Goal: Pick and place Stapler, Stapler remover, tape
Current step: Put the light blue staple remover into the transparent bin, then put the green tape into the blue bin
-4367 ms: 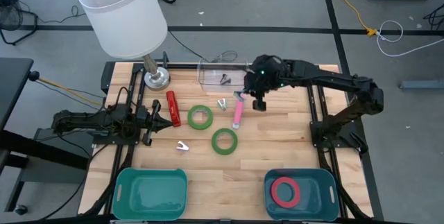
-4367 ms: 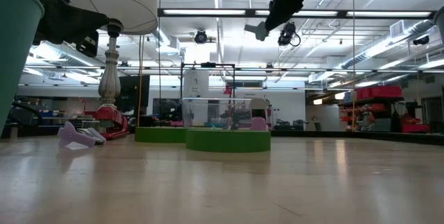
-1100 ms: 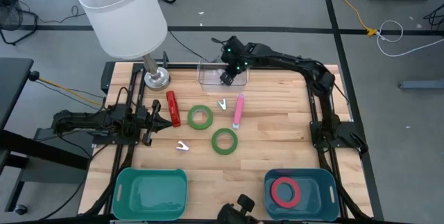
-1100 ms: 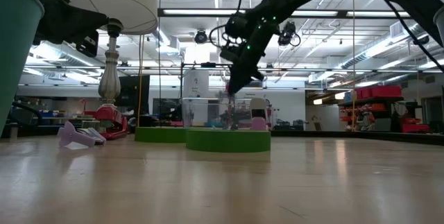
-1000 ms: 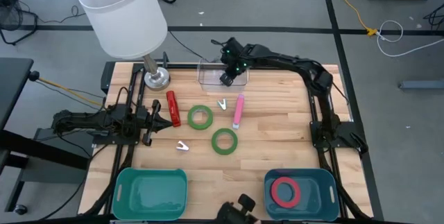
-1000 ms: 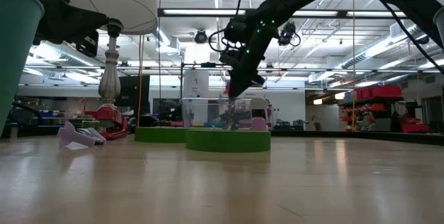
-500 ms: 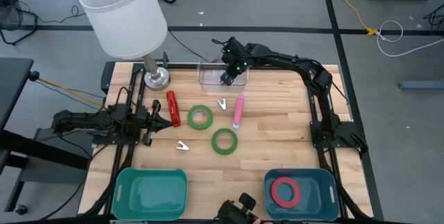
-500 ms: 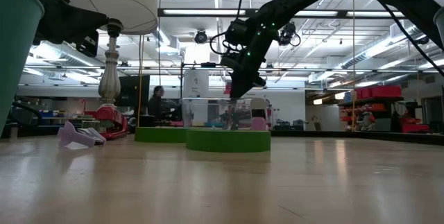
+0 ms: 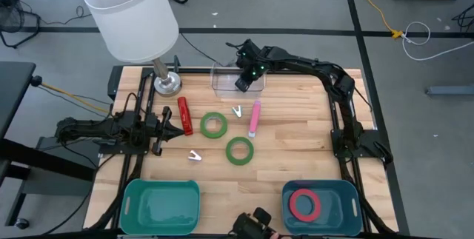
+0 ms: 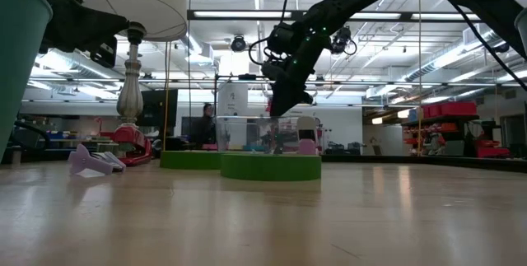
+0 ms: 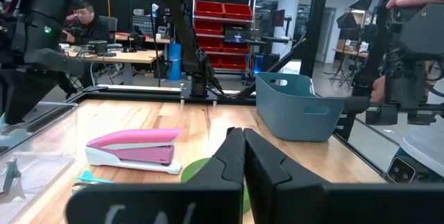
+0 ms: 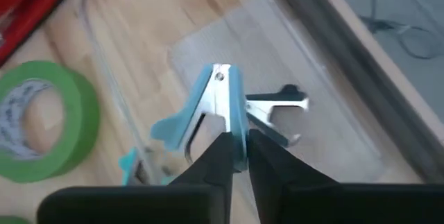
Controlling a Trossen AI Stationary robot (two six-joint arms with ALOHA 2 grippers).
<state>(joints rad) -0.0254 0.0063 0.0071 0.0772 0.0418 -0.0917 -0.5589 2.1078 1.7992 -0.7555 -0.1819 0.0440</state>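
Hanging between the right gripper's [image 12: 237, 156] nearly closed fingers, a blue stapler remover [image 12: 208, 113] is pinched by its end above a clear plastic tray [image 9: 237, 79] at the far edge of the worktop [image 9: 296, 143]. A dark second remover [image 12: 277, 109] lies inside that tray, just beside the blue one.

Near the tray, toward the middle of the worktop, lie a small silvery remover [image 9: 238, 111] and a pink stapler [image 9: 254, 118]. A green tape ring [image 9: 213, 125] sits beside them, with a second green tape ring [image 9: 239, 150] closer to the near edge. A red stapler [image 9: 184, 115] lies toward the left edge, and another pale remover [image 9: 195, 155] rests nearer the front.

At the near right corner, a teal bin [image 9: 348, 194] holds a red-pink tape ring [image 9: 304, 204]. A second teal bin [image 9: 161, 203] stands at the near left corner. A white lamp [image 9: 133, 17] rises from the far left corner.

Held high over the left edge, the left gripper [image 11: 243, 156] has its fingers pressed together, pinching nothing.
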